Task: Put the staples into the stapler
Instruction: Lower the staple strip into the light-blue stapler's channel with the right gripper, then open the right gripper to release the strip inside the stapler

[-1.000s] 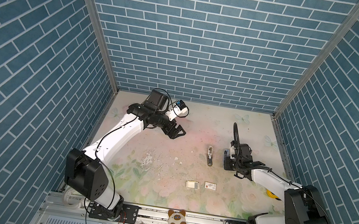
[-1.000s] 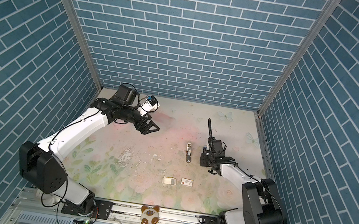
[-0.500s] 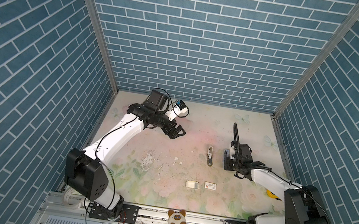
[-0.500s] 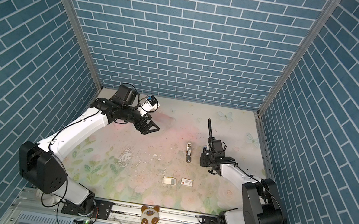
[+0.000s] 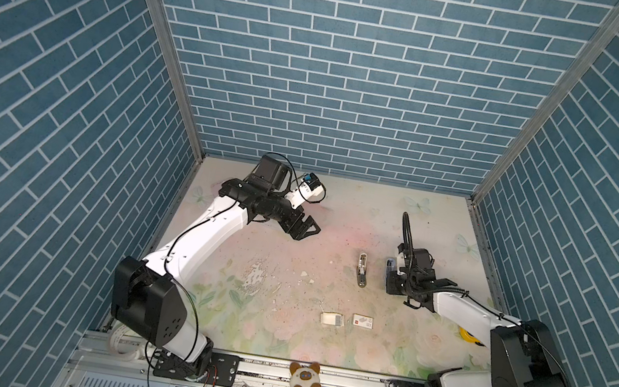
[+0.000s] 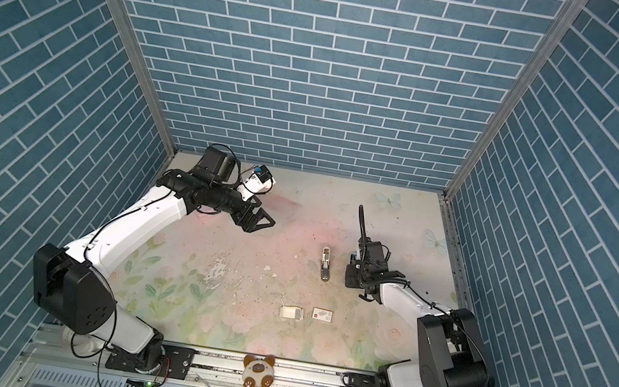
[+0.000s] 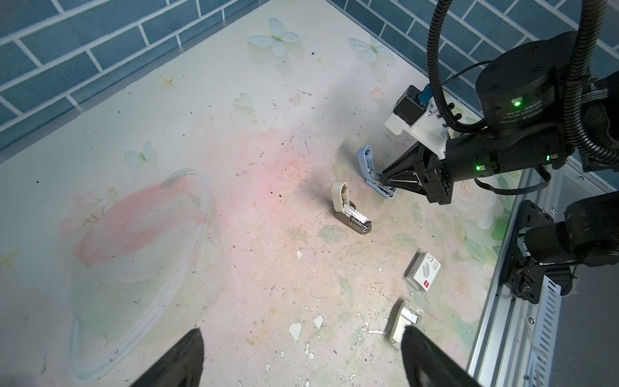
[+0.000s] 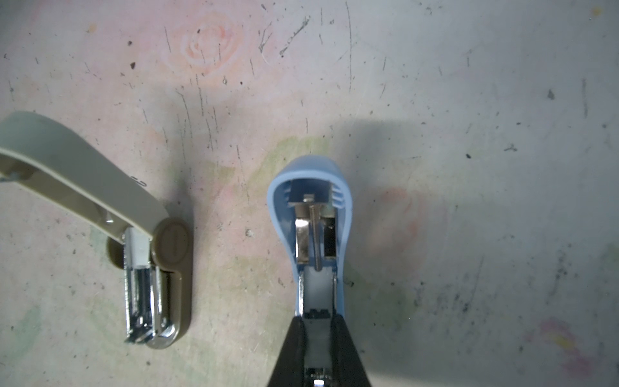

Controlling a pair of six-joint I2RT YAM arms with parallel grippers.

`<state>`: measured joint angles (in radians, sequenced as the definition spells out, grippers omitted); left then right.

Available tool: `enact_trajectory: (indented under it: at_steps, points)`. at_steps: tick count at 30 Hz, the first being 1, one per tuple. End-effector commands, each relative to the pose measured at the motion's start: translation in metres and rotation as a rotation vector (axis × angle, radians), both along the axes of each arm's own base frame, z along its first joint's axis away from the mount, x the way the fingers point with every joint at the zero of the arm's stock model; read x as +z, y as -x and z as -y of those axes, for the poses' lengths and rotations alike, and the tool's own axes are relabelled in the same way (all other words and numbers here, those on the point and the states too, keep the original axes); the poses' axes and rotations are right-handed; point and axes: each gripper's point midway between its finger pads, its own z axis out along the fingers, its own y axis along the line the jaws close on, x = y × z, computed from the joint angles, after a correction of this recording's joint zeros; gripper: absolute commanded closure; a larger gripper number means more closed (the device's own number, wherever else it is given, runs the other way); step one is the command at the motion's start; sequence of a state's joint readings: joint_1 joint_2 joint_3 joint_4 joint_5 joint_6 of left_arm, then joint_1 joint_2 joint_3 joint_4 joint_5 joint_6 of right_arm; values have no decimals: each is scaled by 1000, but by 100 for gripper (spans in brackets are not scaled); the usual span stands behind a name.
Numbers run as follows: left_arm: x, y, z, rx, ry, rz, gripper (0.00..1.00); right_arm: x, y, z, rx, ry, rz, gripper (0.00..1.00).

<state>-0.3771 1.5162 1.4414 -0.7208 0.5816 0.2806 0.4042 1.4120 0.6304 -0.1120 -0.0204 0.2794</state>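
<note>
Blue stapler (image 8: 306,167) lies lengthwise toward the back wall (image 5: 338,81); right pincer (image 8: 316,321) clamped on a staple strip at its magazine, left pincer (image 7: 301,335) apart.

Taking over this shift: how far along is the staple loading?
Done: the blue stapler and beige stapler lie opened, and the staple tray is out of its sleeve. In hand: the right gripper is shut at the blue stapler's magazine; it pinches a staple strip. Remaining: confirm loading, close the lid. The left gripper hangs open.

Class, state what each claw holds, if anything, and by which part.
The right claw is shut at the blue stapler, gripping a staple strip at its metal channel, lid raised. The left claw is open, holding nothing.
</note>
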Motion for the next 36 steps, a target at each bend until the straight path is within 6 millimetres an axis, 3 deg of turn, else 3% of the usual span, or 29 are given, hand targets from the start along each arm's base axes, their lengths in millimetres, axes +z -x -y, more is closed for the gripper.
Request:
enact_trajectory:
  at_steps: [1, 36]
  points:
    - [3, 3, -2, -3, 8, 10, 7, 0, -1, 0, 22, 32, -6, 89]
    - [4, 3, -2, -2, 8, 14, 7, -1, -1, -1, 28, 49, -4, 79]
